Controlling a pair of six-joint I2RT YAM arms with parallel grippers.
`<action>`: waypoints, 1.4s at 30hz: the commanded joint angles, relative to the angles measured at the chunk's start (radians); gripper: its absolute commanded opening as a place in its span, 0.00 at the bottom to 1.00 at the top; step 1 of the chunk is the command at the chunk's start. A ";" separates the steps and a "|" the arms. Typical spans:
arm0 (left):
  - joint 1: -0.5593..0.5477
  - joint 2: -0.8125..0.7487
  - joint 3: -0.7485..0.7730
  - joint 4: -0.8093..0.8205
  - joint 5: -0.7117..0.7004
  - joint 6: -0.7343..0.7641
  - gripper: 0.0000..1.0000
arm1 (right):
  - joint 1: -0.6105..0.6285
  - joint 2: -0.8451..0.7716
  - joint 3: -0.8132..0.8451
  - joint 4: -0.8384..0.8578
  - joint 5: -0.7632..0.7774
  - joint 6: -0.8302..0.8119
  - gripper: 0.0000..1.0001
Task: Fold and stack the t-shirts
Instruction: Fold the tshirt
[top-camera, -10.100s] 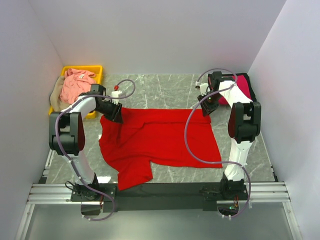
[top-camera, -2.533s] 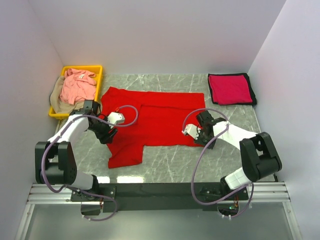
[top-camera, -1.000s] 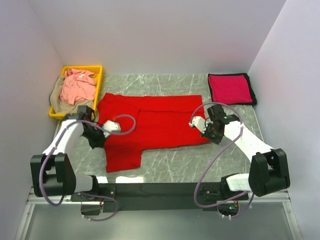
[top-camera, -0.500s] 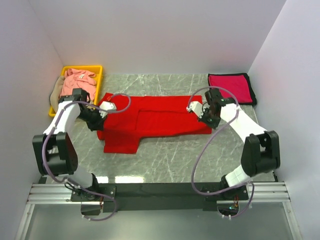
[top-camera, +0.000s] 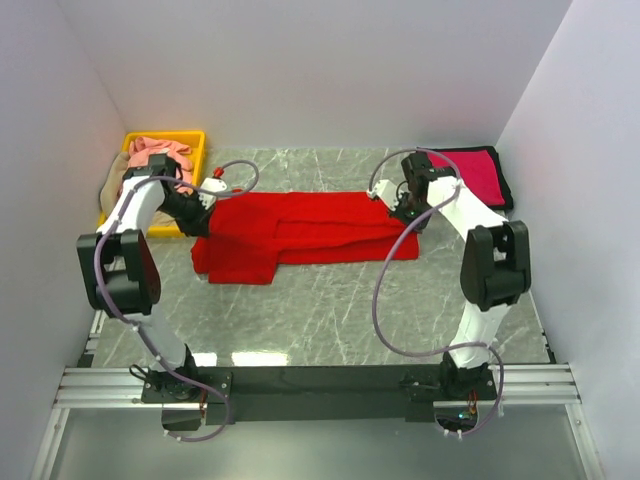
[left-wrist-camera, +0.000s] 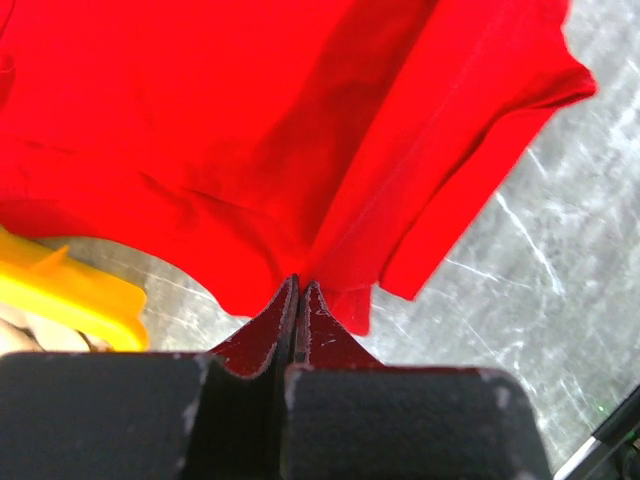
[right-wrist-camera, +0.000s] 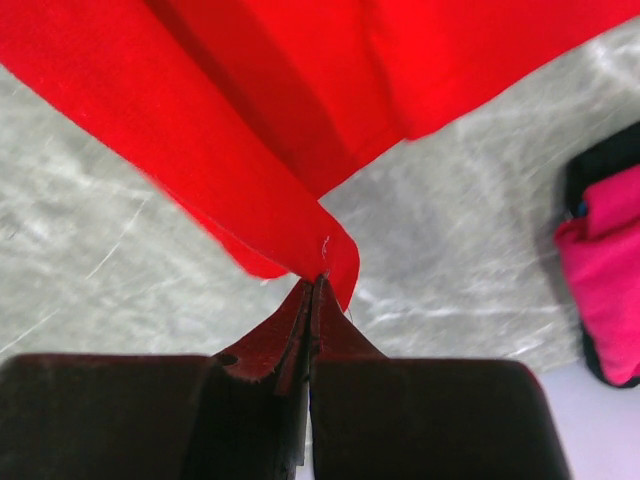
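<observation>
Two claws work one fold: the left claw (left-wrist-camera: 300, 290) and the right claw (right-wrist-camera: 314, 284) are each pressed together on an edge of the red shirt (top-camera: 300, 230), which lies in a long band on the bench (top-camera: 330, 320), starting just beside the yellow bin (top-camera: 195, 138). The lengthwise fold looks nearly laid. Next, I judge, both should let go, then fold the band crosswise, away from the bin.
</observation>
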 joint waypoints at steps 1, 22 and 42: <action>0.008 0.049 0.071 0.015 0.002 -0.029 0.01 | -0.010 0.050 0.087 -0.024 0.000 -0.017 0.00; 0.019 0.195 0.177 0.145 -0.024 -0.202 0.36 | -0.008 0.237 0.291 -0.048 0.100 0.093 0.46; -0.171 -0.166 -0.338 0.201 -0.022 -0.083 0.53 | 0.065 0.064 0.251 -0.208 -0.198 0.230 0.40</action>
